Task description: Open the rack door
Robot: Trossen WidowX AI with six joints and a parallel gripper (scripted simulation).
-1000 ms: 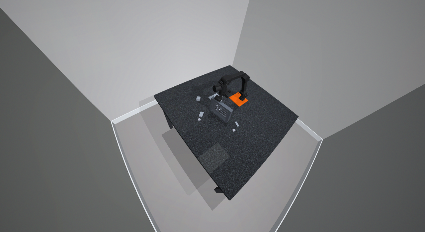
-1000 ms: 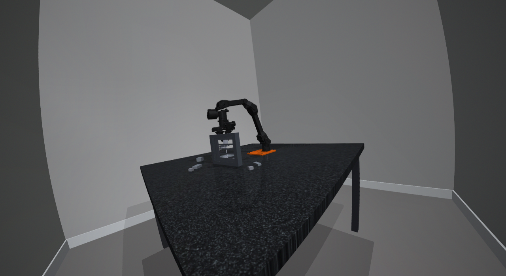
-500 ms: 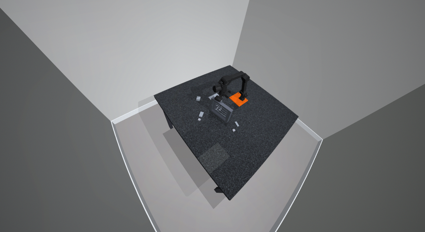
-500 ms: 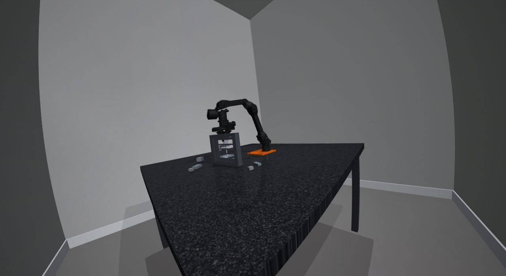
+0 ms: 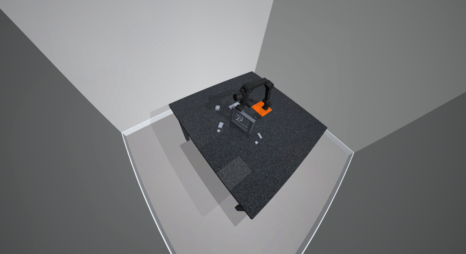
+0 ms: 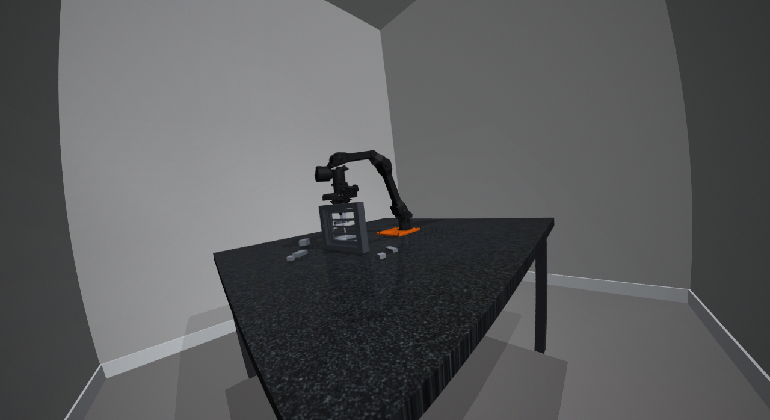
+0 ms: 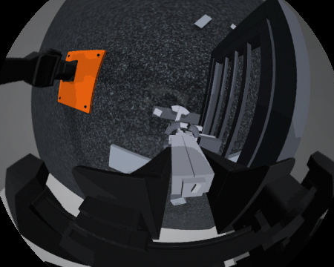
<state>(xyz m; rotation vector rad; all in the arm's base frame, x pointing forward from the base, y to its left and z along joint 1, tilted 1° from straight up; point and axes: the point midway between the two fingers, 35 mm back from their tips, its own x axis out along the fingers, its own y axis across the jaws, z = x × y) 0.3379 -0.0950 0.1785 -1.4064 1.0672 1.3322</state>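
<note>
Table (image 5: 276, 148) (image 6: 387, 299) spreads under everything, giving the door frame (image 5: 251, 126) (image 6: 363, 228) (image 7: 286, 111) a base to stand upright. Arm (image 5: 268, 92) (image 6: 391, 186) arches high, likely so the hand (image 6: 340, 202) (image 7: 183, 150) can point down beside the door. Pale handle (image 7: 192, 163) stands upright between its fingers, part-closed; whether they pinch it yet, I cannot tell. Small blocks (image 5: 220, 125) (image 6: 299, 253) lie apart, probably hazards for the swing.

Black arm (image 6: 383, 167) arching left from an orange base plate (image 6: 383, 233) — gripper end pointing down above an upright grey frame (image 6: 362, 228), small pale blocks lying on both sides.
</note>
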